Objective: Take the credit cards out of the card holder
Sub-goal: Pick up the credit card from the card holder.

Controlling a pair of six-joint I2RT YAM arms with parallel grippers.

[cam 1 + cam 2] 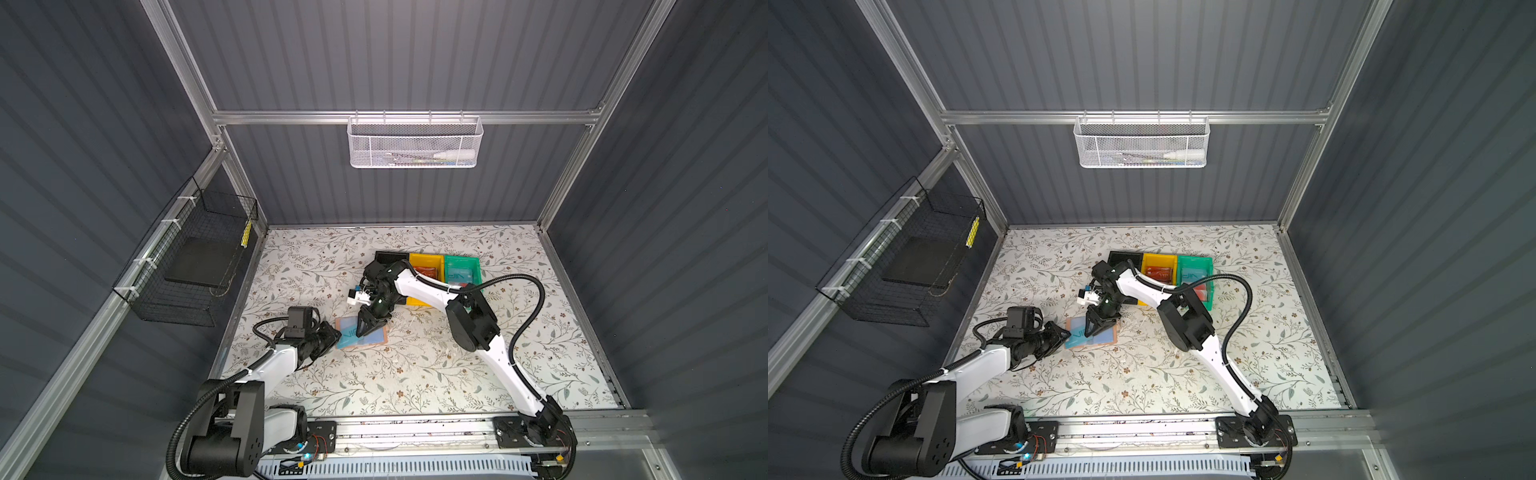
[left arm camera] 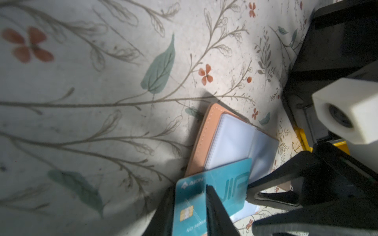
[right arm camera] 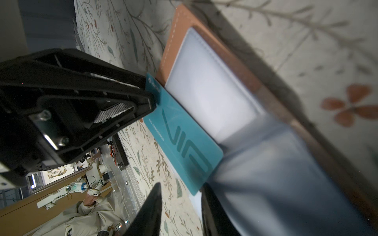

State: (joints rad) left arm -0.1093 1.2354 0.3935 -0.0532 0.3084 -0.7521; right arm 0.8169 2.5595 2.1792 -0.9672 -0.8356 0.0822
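The tan card holder point(image 1: 380, 340) point(image 1: 1106, 338) lies open on the floral table, its bluish plastic sleeves point(image 3: 204, 87) facing up. A teal credit card point(image 2: 225, 179) point(image 3: 184, 139) printed "VIP" sticks partway out of a sleeve at the holder's left end. My left gripper point(image 2: 189, 187) point(image 1: 337, 334) is open at that card's outer edge. My right gripper point(image 3: 181, 185) point(image 1: 365, 330) stands open over the holder point(image 2: 204, 139). One of its fingers point(image 3: 210, 204) rests on the sleeve beside the card, and the other is over bare table.
Behind the right arm stand a black bin point(image 1: 390, 257), a yellow bin point(image 1: 432, 261) with a red card point(image 1: 428, 274), and a green bin point(image 1: 473, 266) with a teal-and-white card point(image 1: 459, 275). Wire baskets hang on the left and back walls.
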